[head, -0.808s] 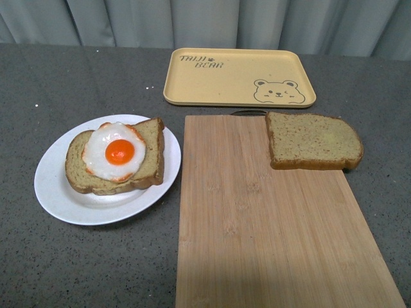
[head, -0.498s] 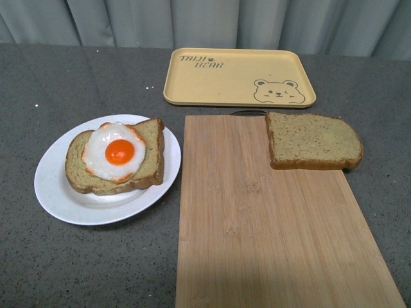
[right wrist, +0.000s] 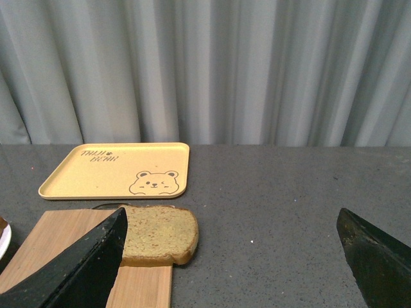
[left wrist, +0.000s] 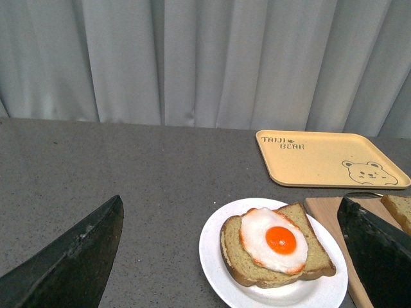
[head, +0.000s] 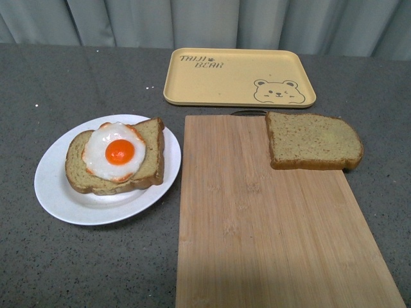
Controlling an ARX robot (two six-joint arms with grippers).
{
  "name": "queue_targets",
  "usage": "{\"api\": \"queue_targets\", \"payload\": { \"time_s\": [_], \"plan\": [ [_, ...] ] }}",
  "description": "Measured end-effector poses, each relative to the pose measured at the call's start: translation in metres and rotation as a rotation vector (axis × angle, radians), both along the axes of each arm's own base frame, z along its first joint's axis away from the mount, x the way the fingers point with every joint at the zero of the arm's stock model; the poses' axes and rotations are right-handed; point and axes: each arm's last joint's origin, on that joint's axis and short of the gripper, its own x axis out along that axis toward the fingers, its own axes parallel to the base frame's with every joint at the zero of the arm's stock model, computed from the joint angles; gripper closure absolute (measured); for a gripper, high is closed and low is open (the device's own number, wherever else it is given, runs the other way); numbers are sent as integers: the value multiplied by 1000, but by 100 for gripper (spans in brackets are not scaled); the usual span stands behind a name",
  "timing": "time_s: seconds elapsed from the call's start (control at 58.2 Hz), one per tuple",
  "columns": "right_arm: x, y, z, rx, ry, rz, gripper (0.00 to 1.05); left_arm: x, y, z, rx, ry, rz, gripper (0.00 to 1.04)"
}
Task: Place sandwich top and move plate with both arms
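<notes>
Sandwich top (head: 313,141) lies flat on the far right corner of the board (head: 257,218), jutting slightly past its right edge, just in front of the tray (head: 218,80). Left of the board, the plate (head: 58,192) carries the egg slice (head: 151,154). Left gripper (left wrist: 231,200) and right gripper (right wrist: 231,212) both have jaws spread wide, holding nothing.

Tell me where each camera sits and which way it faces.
Front view: on the body, looking down at plate, cutting board, sandwich top; no arms.
Left wrist view: left wrist, facing the egg-topped slice; open left gripper shows.
Right wrist view: right wrist, facing the sandwich top; open right gripper shows.
All share the yellow bear tray.
</notes>
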Motion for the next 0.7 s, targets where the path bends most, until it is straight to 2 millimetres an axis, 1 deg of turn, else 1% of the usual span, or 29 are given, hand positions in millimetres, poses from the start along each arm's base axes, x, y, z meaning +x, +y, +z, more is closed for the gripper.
{"api": "queue_targets", "payload": {
  "time_s": [0.705],
  "plan": [
    [0,0,0,0,0,0,9,0,0,0,0,0,0,7]
  ]
}}
